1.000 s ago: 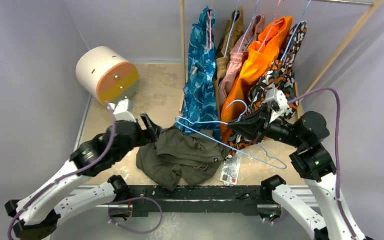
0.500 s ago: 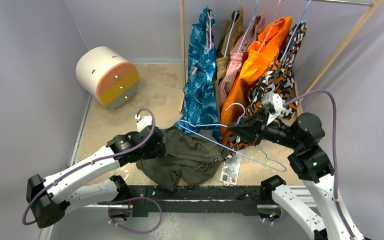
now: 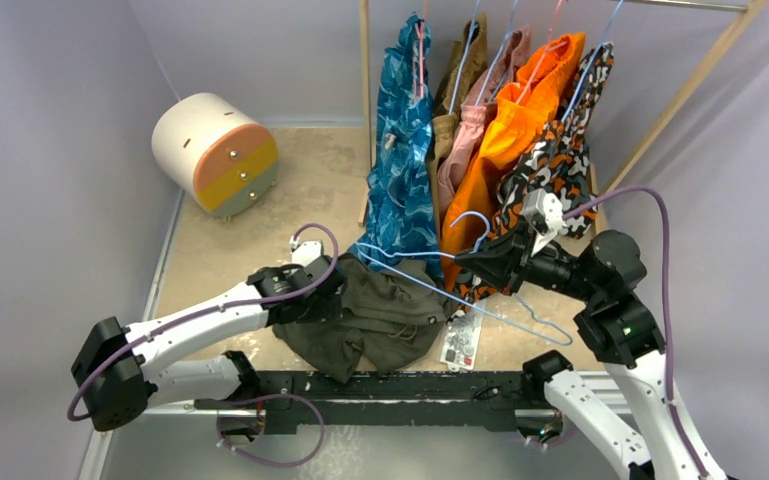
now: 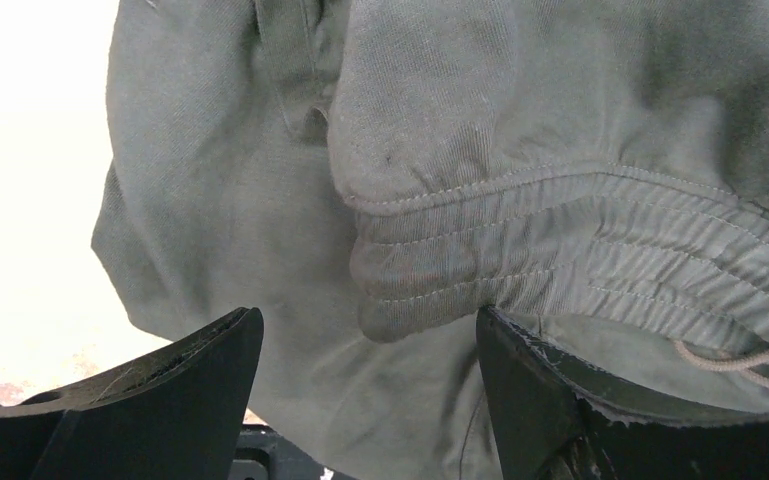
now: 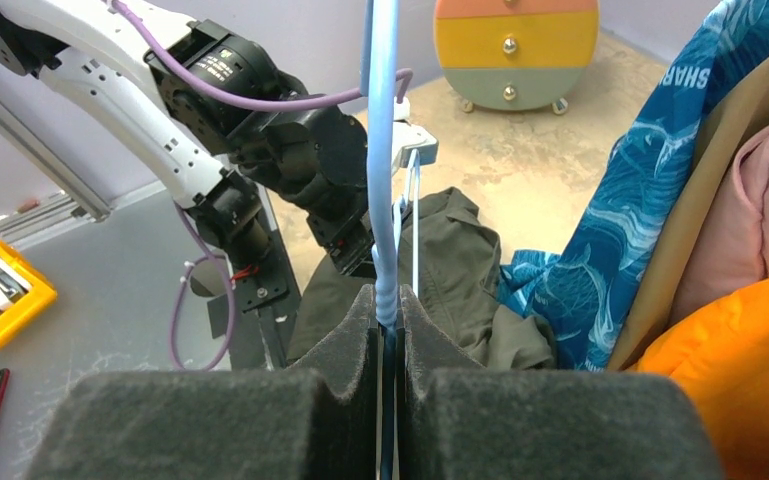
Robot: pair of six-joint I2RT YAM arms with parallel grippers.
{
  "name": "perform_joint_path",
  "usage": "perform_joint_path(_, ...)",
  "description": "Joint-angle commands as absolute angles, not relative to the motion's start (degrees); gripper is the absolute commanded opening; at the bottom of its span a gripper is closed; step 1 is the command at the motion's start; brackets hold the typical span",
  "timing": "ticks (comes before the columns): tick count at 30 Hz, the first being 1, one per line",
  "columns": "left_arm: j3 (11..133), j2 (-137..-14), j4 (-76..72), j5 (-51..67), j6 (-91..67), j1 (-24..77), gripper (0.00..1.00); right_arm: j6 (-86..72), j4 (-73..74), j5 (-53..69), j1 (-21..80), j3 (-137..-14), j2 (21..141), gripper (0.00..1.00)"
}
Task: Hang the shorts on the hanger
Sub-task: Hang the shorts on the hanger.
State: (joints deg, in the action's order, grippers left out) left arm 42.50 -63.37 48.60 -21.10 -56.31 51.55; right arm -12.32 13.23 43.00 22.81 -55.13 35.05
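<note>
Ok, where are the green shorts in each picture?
Top external: the shorts lie crumpled at the bottom middle, between the two arms.
Left wrist: the shorts fill most of the picture, waistband across the middle.
Right wrist: the shorts sit low in the middle, behind the blue hanger.
Shared landmark: the open left tool, at the shorts' edge in every view.

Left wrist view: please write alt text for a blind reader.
Crumpled dark olive-green fabric shorts fill the view, ribbed drawstring waistband folded across the middle. The left gripper is open over them, one black finger at each lower corner.
</note>
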Motion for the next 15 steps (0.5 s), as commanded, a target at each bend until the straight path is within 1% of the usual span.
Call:
perform_joint_path(1,41.4,-64.7,44.8,-23.4,-58.3,52.2,0.78,-11.6,10.6,43.0,22.7,-54.2,34.0,0.00)
perform_joint_path(8,39.9,-60.3,42.9,-20.1,-58.7,53.7,0.81,-11.5,10.8,42.0,22.8,-53.4,33.1,0.00)
perform_joint_path(12,41.4,-58.5,49.0,-19.4,-60.3,54.6,0.81,-11.1,10.9,42.0,22.8,-53.4,33.4,0.00)
perform_joint_path(15,40.5,-56.6,50.6,-19.8,-61.3,55.4,0.81,-11.3,10.1,42.0,22.8,-52.5,33.3,0.00)
